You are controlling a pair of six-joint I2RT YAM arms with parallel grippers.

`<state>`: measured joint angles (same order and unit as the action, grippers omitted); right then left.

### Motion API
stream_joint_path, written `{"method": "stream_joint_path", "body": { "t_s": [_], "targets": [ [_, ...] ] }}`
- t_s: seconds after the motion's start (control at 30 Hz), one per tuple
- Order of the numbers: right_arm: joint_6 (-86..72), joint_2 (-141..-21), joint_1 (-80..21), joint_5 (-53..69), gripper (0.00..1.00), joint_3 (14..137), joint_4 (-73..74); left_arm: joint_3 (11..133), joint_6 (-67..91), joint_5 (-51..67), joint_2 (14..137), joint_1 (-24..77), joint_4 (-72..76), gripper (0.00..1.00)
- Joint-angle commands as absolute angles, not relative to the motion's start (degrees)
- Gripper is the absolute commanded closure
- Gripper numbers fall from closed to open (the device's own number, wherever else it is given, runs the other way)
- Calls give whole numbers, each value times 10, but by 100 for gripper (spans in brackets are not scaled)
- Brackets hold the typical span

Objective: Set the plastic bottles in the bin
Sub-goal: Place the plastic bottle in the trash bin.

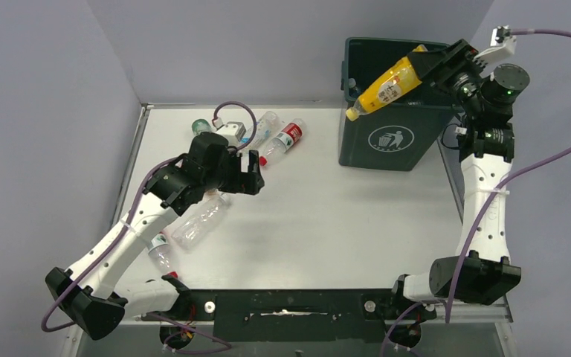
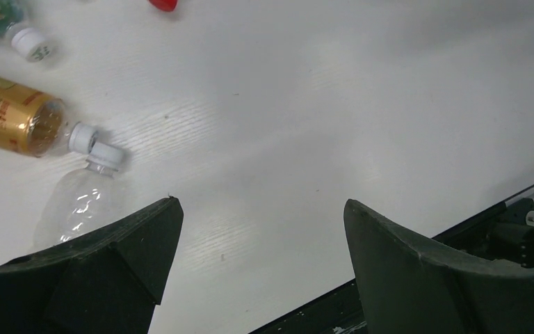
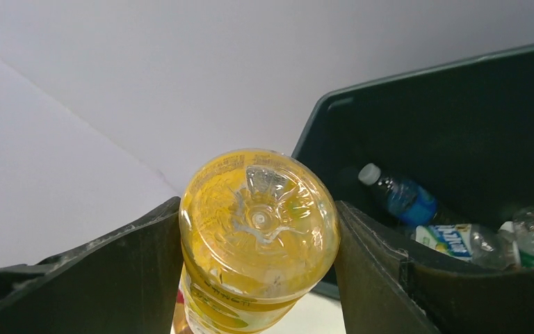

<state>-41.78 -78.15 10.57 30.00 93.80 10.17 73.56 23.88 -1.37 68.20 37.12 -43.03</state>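
From above, the right pincer [image 1: 425, 68] is clamped on the base of the yellow bottle [image 1: 390, 88], which hangs tilted in the air at the open top of the bin [image 1: 390, 140], cap end lowest. The right wrist view looks straight at that bottle's moulded bottom, pressed between both jaws. It also looks down into the bin, where a blue-labelled bottle [image 3: 403, 200] lies among others that the top view hides. The left pincer [image 1: 249, 175] hovers over the counter [image 1: 327, 216] with its jaws spread wide and nothing between them, plainest in its own wrist view. There a clear bottle [image 2: 76, 205] lies just beside the left jaw, its cap touching that of an amber bottle [image 2: 10, 120], which the arm covers from above. A red-labelled bottle [image 1: 286, 139] lies farther back.
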Motion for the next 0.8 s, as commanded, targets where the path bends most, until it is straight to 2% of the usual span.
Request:
{"method": "stream_joint_path", "body": {
  "t_s": [0.0,0.3,0.5,0.57,0.63,0.7,0.77],
  "targets": [
    [-473,-796,148,327,51,965,0,730,246,-42,654,337,-460,13],
    [-550,-835,214,328,50,943,-130,714,238,-67,646,276,-486,10],
    [-535,-879,219,324,46,970,-117,696,238,-62,656,229,-495,9],
    [-521,-893,219,322,40,979,-103,692,240,-64,663,216,-500,9],
    [-507,-905,219,319,30,984,-88,688,240,-68,669,205,-506,8],
    [-498,-922,218,321,16,995,-69,684,238,-73,672,197,-506,8],
    [-489,-939,217,328,7,1010,-50,678,233,-84,676,190,-504,7]
  ]
}}
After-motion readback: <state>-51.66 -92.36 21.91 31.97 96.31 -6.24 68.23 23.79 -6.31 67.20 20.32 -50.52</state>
